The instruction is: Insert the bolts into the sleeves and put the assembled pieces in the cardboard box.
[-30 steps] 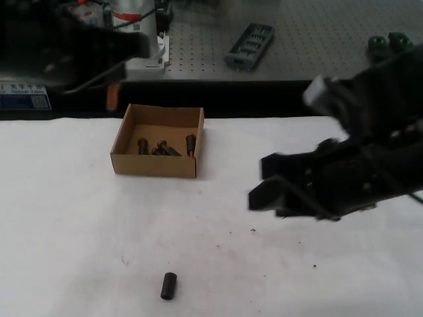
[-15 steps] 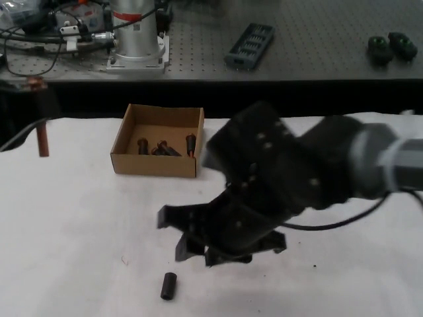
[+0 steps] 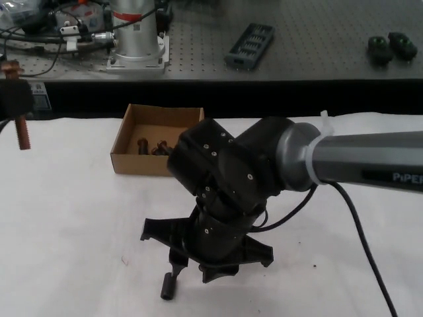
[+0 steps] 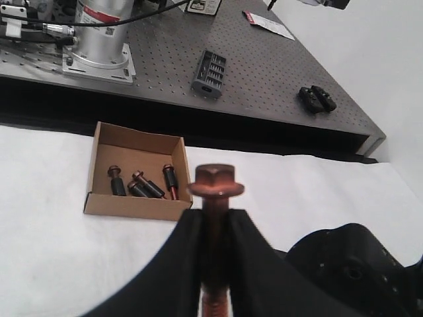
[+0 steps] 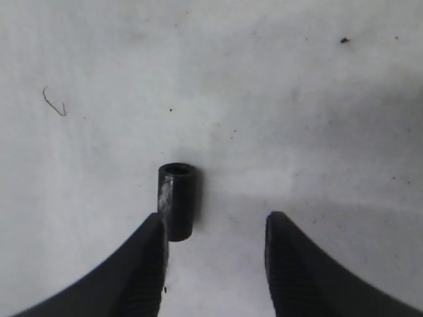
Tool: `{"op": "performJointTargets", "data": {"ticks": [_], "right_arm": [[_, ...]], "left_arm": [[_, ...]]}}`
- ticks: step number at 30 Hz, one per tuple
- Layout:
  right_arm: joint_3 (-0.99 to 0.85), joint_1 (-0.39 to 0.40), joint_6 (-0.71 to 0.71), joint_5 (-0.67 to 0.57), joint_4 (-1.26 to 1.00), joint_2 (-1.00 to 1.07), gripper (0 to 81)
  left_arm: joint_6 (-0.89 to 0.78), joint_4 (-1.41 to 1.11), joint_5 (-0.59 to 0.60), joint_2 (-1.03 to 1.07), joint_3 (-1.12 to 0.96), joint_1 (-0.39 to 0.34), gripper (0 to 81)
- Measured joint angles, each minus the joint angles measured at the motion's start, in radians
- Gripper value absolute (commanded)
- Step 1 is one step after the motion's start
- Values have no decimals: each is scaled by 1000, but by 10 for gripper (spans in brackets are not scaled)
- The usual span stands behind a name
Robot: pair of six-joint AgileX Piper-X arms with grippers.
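Observation:
A short black sleeve (image 5: 176, 201) lies on the white cloth near the front edge, also visible in the high view (image 3: 168, 286). My right gripper (image 5: 215, 254) hangs open just over it, the sleeve lying close against one finger (image 5: 149, 264). From above, the right gripper (image 3: 198, 263) sits right beside the sleeve. At the far left my left gripper (image 4: 215, 228) is shut on a copper bolt (image 4: 215, 198), head up; the bolt (image 3: 24, 135) hangs above the cloth. The cardboard box (image 3: 129, 162) holds several assembled pieces (image 4: 142, 185).
The right arm's thick black body (image 3: 238, 178) partly covers the box's right side. Behind the cloth runs a perforated metal bench with a silver post (image 3: 135, 33), a grey bit holder (image 3: 250, 45) and dark green parts (image 3: 390, 46).
The right arm swept from the right side leftward and down over the sleeve. The left gripper with the bolt drifted further left and up.

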Motion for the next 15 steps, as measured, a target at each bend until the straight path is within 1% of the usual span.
{"op": "performJointTargets", "data": {"ticks": [4, 7, 11, 15], "right_arm": [[0, 4, 35, -9, 3, 0, 358], [-8, 10, 42, -8, 3, 16, 358], [-36, 29, 41, -14, 3, 57, 358], [-73, 45, 41, -25, 3, 95, 358]], "left_arm": [[13, 0, -4, 0, 0, 0, 6], [32, -45, -7, 0, 20, 0, 6], [29, -120, 46, 0, 72, 0, 6], [25, -138, 82, 0, 122, 0, 6]]}}
